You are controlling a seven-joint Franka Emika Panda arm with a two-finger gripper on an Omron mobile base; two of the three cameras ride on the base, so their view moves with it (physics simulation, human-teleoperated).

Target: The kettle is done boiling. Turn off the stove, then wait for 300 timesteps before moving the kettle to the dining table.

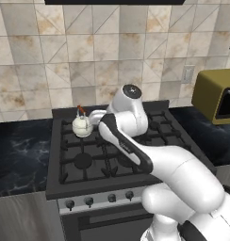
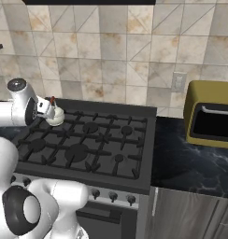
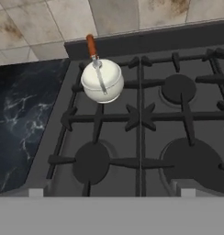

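Observation:
The small white kettle (image 1: pixel 82 125) (image 2: pixel 54 116) (image 3: pixel 103 82) with its red-orange handle stands on the stove's (image 1: pixel 117 155) (image 2: pixel 88 142) (image 3: pixel 146 128) back left burner grate. My gripper (image 1: pixel 94 115) (image 2: pixel 43 108) (image 3: pixel 111 193) hovers just to the kettle's right, above the grates and apart from it. It is open: in the hand view its two tips stand far apart with nothing between them. A row of dark knobs (image 1: pixel 100 199) (image 2: pixel 112 196) runs along the stove's grey front. The dining table is out of view.
An olive-yellow toaster oven (image 1: pixel 216 94) (image 2: pixel 211 114) stands on the black marble counter (image 2: pixel 190 161) right of the stove. Another marble counter (image 1: pixel 20 150) (image 3: pixel 22 133) lies to its left. The tiled wall (image 1: pixel 88 52) rises close behind. My own arm (image 1: pixel 135 136) arches over the burners.

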